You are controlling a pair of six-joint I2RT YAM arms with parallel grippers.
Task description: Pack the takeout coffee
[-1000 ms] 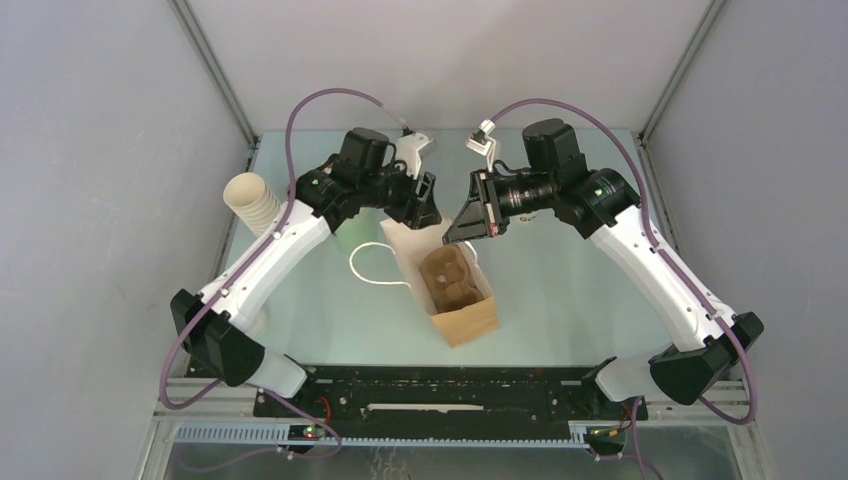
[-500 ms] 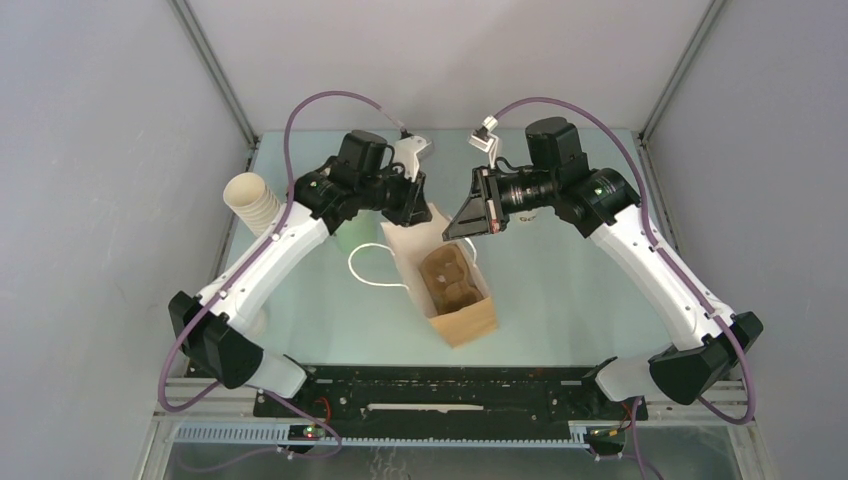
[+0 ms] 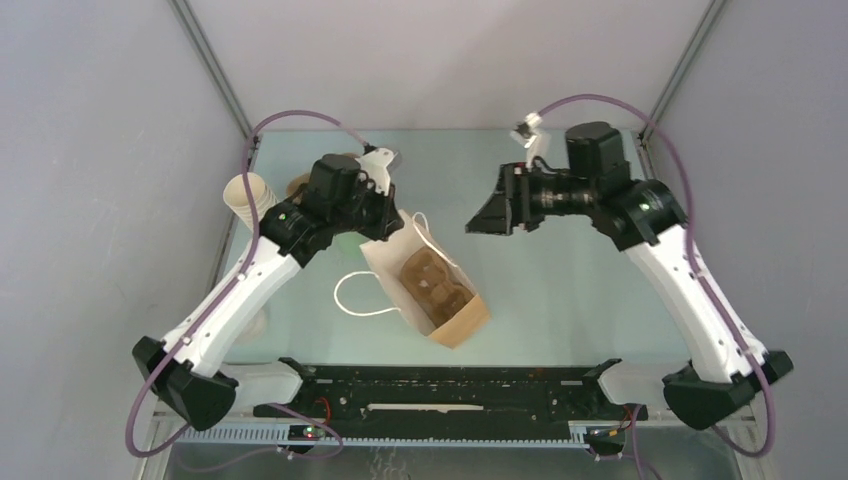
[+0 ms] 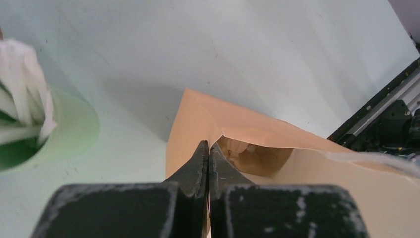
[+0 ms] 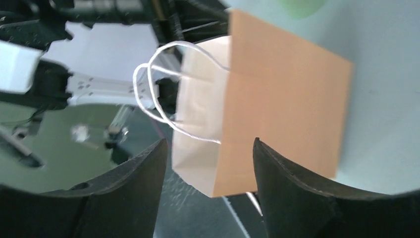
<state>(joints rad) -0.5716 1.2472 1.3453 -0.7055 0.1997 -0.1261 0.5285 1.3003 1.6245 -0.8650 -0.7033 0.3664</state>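
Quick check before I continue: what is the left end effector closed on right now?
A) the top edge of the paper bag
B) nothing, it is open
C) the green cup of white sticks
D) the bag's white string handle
A: in the left wrist view, the left end effector has its fingers pressed together over the top edge of the paper bag.

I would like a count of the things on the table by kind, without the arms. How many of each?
paper bag: 1
brown tray inside the bag: 1
stack of cream cups: 1
green cup of white sticks: 1
half-hidden brown thing beside the stack, not identifiable: 1
Total: 5
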